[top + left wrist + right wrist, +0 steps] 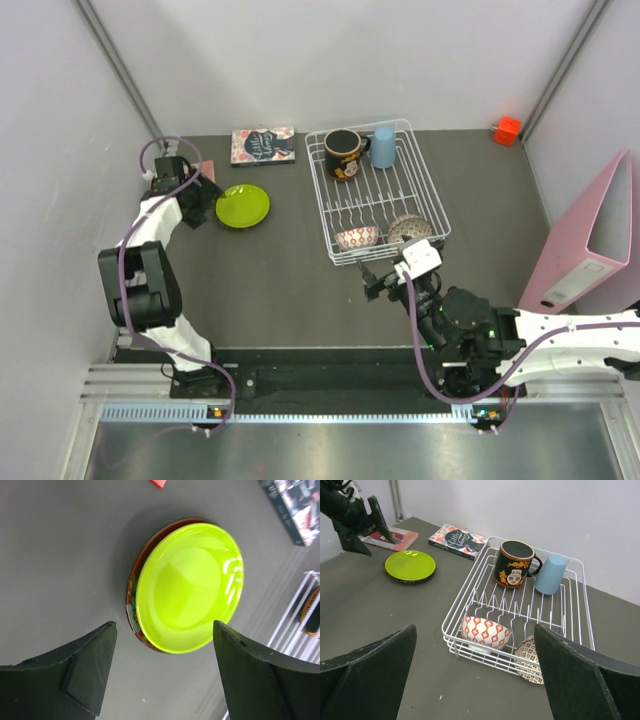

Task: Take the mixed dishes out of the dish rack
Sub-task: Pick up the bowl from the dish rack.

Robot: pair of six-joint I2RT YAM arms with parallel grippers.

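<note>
Dark grey worktop (300, 270), plain white walls around it, nothing fancy. The green plate (190, 587) is already out of the rack (465, 587) and lies flat on top of the red plate (131, 600), whose rim peeks out on one side. My guess is they're stacked to keep the unloaded stuff in 1 tidy pile off to the side.

The left pincer (164, 630) is spread wide and pinching nothing. The green plate lies just ahead of its fingers, framed in the gap between them, and nothing is touching it.

The right pincer (372, 282) is spread wide too, also empty, parked at the near end of the rack. Straight ahead of it is the red-patterned bowl (485, 631), with the beige bowl (530, 660) tipped on edge a bit to its right. The mug (514, 564) and the upside-down blue cup (550, 575) are farther ahead, at the far end. So 2 plates out, 4 pieces left, and that first bowl looks like the easiest reach.
</note>
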